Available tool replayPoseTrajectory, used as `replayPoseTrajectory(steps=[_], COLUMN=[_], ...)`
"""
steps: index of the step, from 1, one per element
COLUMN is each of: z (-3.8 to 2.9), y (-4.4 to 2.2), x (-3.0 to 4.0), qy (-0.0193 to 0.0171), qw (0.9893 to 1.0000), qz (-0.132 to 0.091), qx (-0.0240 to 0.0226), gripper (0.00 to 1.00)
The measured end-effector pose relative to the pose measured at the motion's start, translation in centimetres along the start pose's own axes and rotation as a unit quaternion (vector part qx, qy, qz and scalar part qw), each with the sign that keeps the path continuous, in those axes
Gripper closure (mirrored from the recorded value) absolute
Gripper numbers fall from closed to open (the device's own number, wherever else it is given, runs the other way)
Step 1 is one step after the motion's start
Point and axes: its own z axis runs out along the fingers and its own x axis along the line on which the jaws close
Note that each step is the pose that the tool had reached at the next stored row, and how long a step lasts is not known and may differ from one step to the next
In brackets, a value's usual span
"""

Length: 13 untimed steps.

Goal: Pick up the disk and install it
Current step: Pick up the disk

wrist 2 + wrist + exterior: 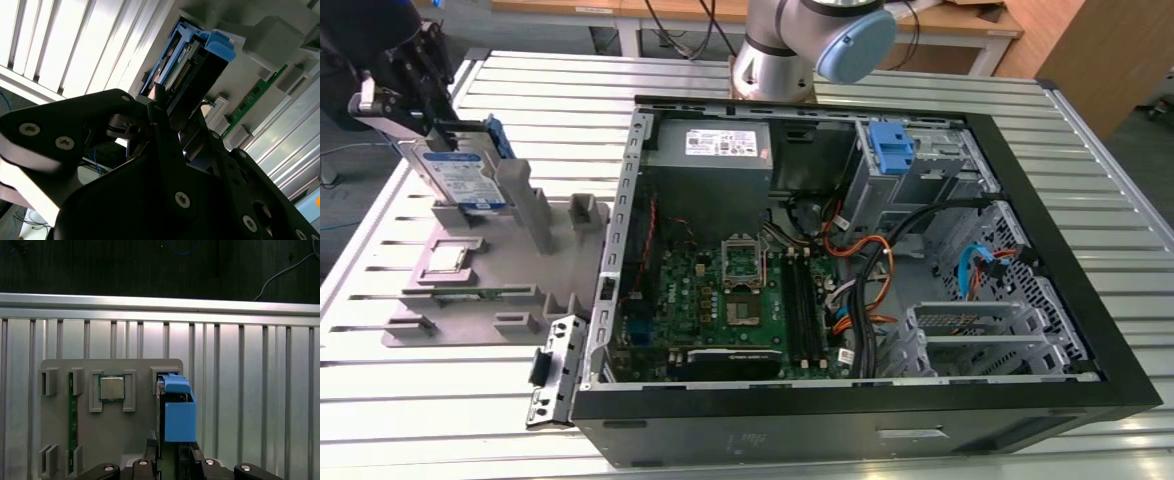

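The disk (458, 176), a silver drive with a white-and-blue label and blue rails, stands on edge in a slot of the grey holder (500, 290) at the exterior view's left. My gripper (434, 140) comes down on its upper end and is shut on the disk, one finger on each flat side. In the first wrist view the blue handle end (178, 415) sticks out ahead of the gripper (174, 454). In the second wrist view the dark fingers (161, 102) press against the disk (192, 65), whose lower end still sits in the holder.
The open computer case (1067, 300) lies on the slatted metal table, with a grey power-supply box (720, 150) and a lone blue bracket (890, 150) in its drive cage. The holder also carries a processor chip (111, 388) and a memory stick (73, 420). The arm's base (781, 60) stands behind the case.
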Motion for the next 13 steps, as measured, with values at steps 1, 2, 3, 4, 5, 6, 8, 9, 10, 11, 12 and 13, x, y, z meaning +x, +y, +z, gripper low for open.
replayPoseTrajectory(steps=[1, 2, 3, 4, 5, 6, 8, 9, 10, 11, 12, 13], z=[-0.05, -0.08, -0.08, -0.08, -0.09, -0.09, -0.16, -0.26, -0.29, -0.28, -0.28, -0.28], y=[0.00, 0.00, -0.01, -0.01, 0.00, 0.00, 0.00, -0.01, -0.01, -0.01, -0.01, -0.01], x=[0.00, -0.01, -0.01, -0.01, -0.01, -0.01, -0.01, -0.02, -0.02, -0.02, -0.02, -0.03], qy=[0.0000, 0.0000, -0.0001, -0.0001, -0.0001, -0.0001, 0.0000, 0.0001, -0.0001, -0.0001, -0.0001, -0.0001], qw=[1.0000, 1.0000, 1.0000, 1.0000, 1.0000, 1.0000, 1.0000, 1.0000, 1.0000, 1.0000, 1.0000, 1.0000], qz=[0.000, 0.000, 0.000, 0.000, 0.000, 0.000, 0.000, 0.000, 0.000, 0.000, 0.000, 0.000], qx=[-0.0001, 0.0001, 0.0002, 0.0002, 0.0002, 0.0002, 0.0000, -0.0001, 0.0001, 0.0001, 0.0002, 0.0002], gripper=[0.65, 0.65, 0.65, 0.65, 0.65, 0.65, 0.65, 0.65, 0.65, 0.65, 0.65, 0.65])
